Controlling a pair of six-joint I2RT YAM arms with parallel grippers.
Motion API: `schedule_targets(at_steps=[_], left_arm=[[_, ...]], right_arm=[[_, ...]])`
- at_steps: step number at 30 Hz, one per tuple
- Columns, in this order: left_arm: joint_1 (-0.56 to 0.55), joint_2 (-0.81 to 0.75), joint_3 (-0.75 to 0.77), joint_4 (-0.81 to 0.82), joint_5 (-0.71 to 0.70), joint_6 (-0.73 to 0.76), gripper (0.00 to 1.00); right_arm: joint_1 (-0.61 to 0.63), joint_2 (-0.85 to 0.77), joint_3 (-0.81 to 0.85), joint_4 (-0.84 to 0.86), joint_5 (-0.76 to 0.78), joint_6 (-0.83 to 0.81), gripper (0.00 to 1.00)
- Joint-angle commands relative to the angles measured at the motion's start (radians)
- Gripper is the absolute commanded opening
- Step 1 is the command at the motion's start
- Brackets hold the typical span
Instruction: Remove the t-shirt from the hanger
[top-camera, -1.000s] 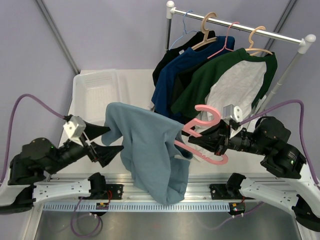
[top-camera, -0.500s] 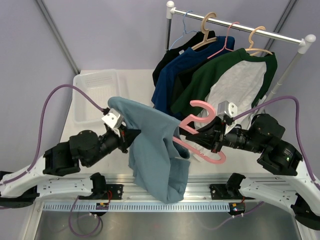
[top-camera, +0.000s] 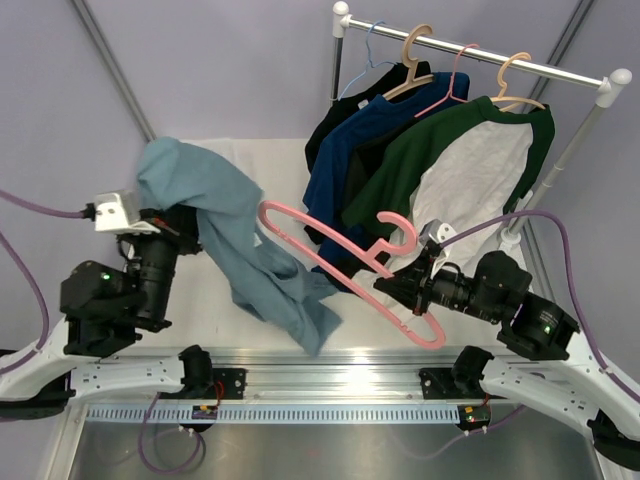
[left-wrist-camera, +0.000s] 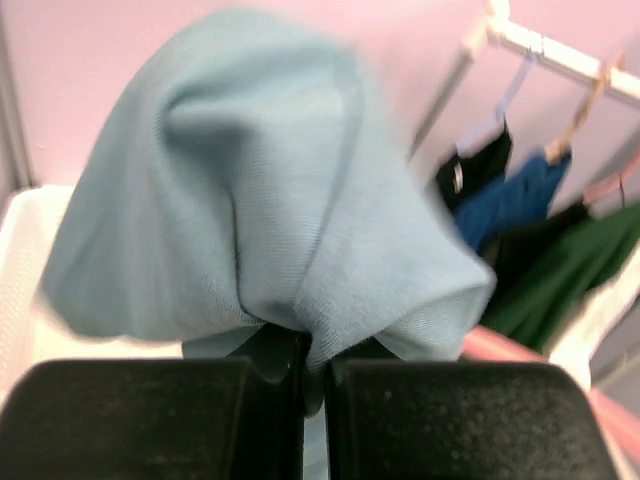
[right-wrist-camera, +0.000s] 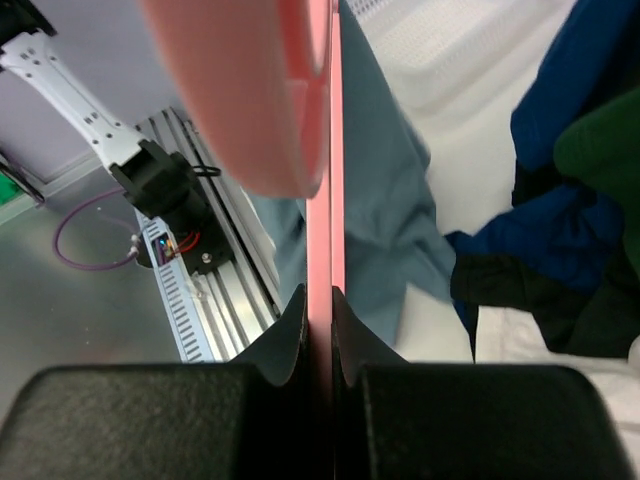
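My left gripper (top-camera: 183, 228) is shut on a bunch of the light blue t-shirt (top-camera: 215, 210) at the left of the table. In the left wrist view the cloth (left-wrist-camera: 270, 190) bulges above the pinching jaws (left-wrist-camera: 315, 365). The shirt's tail trails down to the table's front middle. The pink hanger (top-camera: 330, 255) stretches bare from centre to right, its left arm lying over the trailing cloth. My right gripper (top-camera: 398, 290) is shut on the hanger's bar. In the right wrist view the bar (right-wrist-camera: 320, 220) runs up from the jaws (right-wrist-camera: 320, 305), with the t-shirt (right-wrist-camera: 375, 200) behind it.
A clothes rack (top-camera: 480, 55) at the back right carries a black, a dark blue (top-camera: 345, 150) and a green-and-white shirt (top-camera: 470, 165) on hangers. A white bin (top-camera: 232, 152) sits at the back left, partly behind the blue cloth. The metal rail (top-camera: 330, 380) runs along the near edge.
My left gripper closed on the t-shirt and swung it left and back, pulling it off the hanger. The hanger, still in my right gripper, turned and now shows bare.
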Motion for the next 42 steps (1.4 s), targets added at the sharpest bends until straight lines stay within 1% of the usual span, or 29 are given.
schedule_targets(at_steps=[1,3,5,6,7,8,9,10,11,12,13,15,16,17,18,19,20,21,26,29,32,34,35,37,38,39,40,41,42], left_arm=[[0.001,-0.016,0.002,0.415,-0.11,0.248,0.0],[0.001,-0.01,0.019,0.402,-0.09,0.255,0.0],[0.0,-0.014,0.006,0.379,-0.072,0.24,0.0],[0.001,-0.019,-0.026,0.332,-0.04,0.182,0.0],[0.001,-0.024,-0.051,0.31,-0.018,0.142,0.0],[0.001,-0.027,-0.079,0.288,0.0,0.063,0.0],[0.0,-0.025,-0.108,0.238,0.025,0.015,0.0],[0.001,-0.027,-0.172,0.216,0.037,-0.031,0.0],[0.001,-0.025,-0.207,0.198,0.054,-0.13,0.0],[0.001,-0.033,-0.247,0.181,0.089,-0.171,0.0],[0.001,-0.036,-0.331,0.181,0.105,-0.211,0.0],[0.0,-0.039,-0.416,0.225,0.151,-0.281,0.0],[0.001,-0.034,-0.483,0.237,0.174,-0.301,0.0],[0.018,-0.024,-0.507,0.251,0.21,-0.329,0.0],[0.03,-0.007,-0.519,0.244,0.288,-0.355,0.0],[0.044,0.034,-0.53,0.241,0.321,-0.383,0.0],[0.058,0.057,-0.542,0.244,0.382,-0.419,0.0],[0.06,0.079,-0.548,0.244,0.398,-0.432,0.0],[0.06,0.185,-0.594,0.256,0.412,-0.525,0.0],[0.063,0.232,-0.617,0.256,0.404,-0.551,0.0],[0.067,0.283,-0.63,0.248,0.393,-0.581,0.0],[0.08,0.315,-0.64,0.251,0.402,-0.601,0.05],[0.083,0.349,-0.642,0.254,0.412,-0.604,0.16],[0.09,0.381,-0.642,0.256,0.421,-0.607,0.24],[0.09,0.407,-0.64,0.26,0.436,-0.607,0.38],[0.093,0.416,-0.637,0.261,0.447,-0.605,0.49],[0.095,0.426,-0.625,0.259,0.458,-0.604,0.57],[0.095,0.432,-0.617,0.253,0.482,-0.602,0.63],[0.095,0.441,-0.607,0.244,0.496,-0.601,0.72]], right_arm=[[-0.003,-0.041,-0.031,0.056,0.071,0.047,0.0],[-0.003,-0.062,-0.058,0.043,0.101,0.049,0.0],[-0.003,-0.082,-0.077,0.034,0.161,0.064,0.0],[-0.003,-0.087,-0.078,0.028,0.181,0.084,0.0],[-0.003,-0.091,-0.078,0.025,0.239,0.096,0.0],[-0.003,-0.103,-0.074,0.013,0.268,0.111,0.0],[-0.003,-0.111,-0.069,0.005,0.305,0.143,0.0],[-0.003,-0.12,-0.066,0.0,0.389,0.16,0.0],[-0.003,-0.139,-0.054,-0.021,0.428,0.176,0.0],[-0.003,-0.148,-0.045,-0.035,0.468,0.202,0.0],[-0.003,-0.157,-0.037,-0.047,0.544,0.211,0.0],[-0.003,-0.188,-0.008,-0.092,0.597,0.236,0.0],[-0.003,-0.205,0.007,-0.101,0.624,0.24,0.0],[-0.003,-0.212,0.015,-0.119,0.631,0.245,0.0],[-0.003,-0.22,0.021,-0.127,0.631,0.248,0.0],[-0.003,-0.225,0.029,-0.136,0.626,0.253,0.0],[-0.003,-0.226,0.049,-0.168,0.626,0.266,0.0],[-0.003,-0.225,0.06,-0.188,0.626,0.271,0.0],[-0.003,-0.245,0.113,-0.297,0.62,0.312,0.0],[-0.003,-0.298,0.13,-0.331,0.622,0.334,0.0],[-0.003,-0.357,0.15,-0.385,0.652,0.393,0.0],[-0.003,-0.406,0.147,-0.414,0.701,0.418,0.0],[-0.003,-0.419,0.147,-0.424,0.723,0.438,0.0],[-0.003,-0.443,0.149,-0.464,0.804,0.452,0.0],[-0.003,-0.443,0.155,-0.483,0.86,0.466,0.0],[-0.003,-0.435,0.175,-0.531,0.887,0.479,0.0],[-0.001,-0.429,0.185,-0.555,0.91,0.492,0.0],[-0.003,-0.423,0.198,-0.576,0.925,0.513,0.0],[-0.003,-0.414,0.22,-0.613,0.954,0.521,0.0]])
